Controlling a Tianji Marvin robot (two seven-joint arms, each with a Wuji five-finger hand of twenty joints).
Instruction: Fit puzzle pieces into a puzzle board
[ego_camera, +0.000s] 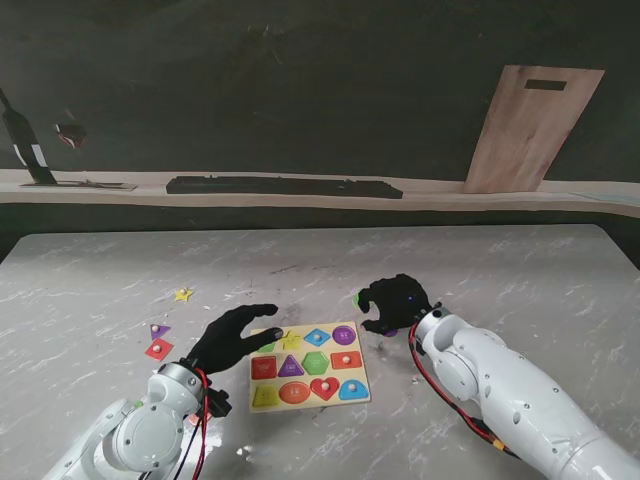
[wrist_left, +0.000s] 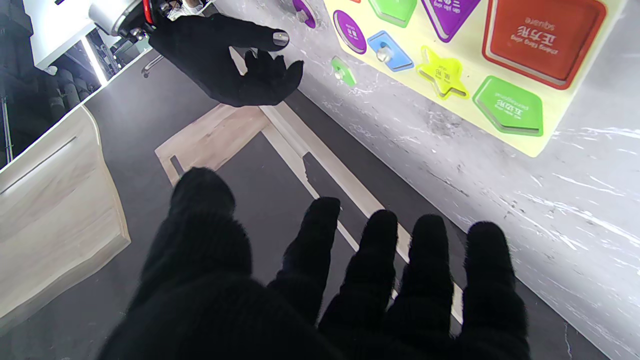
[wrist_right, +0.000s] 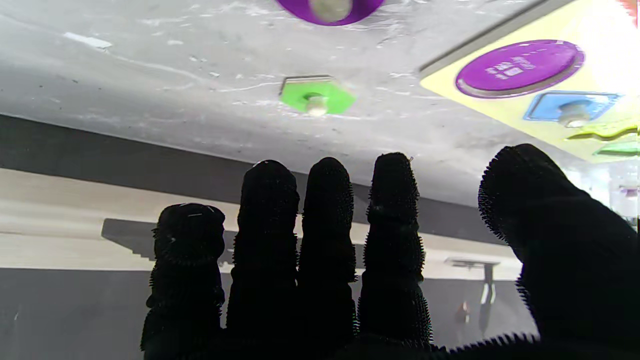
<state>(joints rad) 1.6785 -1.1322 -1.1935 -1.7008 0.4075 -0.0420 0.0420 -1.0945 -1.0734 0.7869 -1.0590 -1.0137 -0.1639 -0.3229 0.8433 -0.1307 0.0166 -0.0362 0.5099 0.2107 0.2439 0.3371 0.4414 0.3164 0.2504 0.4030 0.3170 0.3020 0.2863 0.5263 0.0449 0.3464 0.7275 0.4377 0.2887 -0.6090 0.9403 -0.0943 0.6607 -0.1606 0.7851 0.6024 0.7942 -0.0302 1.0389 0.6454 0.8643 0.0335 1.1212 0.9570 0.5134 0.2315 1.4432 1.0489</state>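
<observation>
The red slot (wrist_left: 545, 37) on the puzzle board (ego_camera: 308, 366) read "square", just beyond the left hand (ego_camera: 232, 337), whose fingers were spread and empty. The right hand (ego_camera: 394, 303) hovered with fingers apart, holding nothing, a loose green hexagon piece (wrist_right: 317, 96) just past its fingertips and a purple piece (wrist_right: 330, 7) beside it, both off the board.

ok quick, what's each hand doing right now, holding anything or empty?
Left hand: open, fingers spread, holding nothing, by the puzzle board.
Right hand: open, fingers apart, holding nothing, over the green piece on the table.
</observation>
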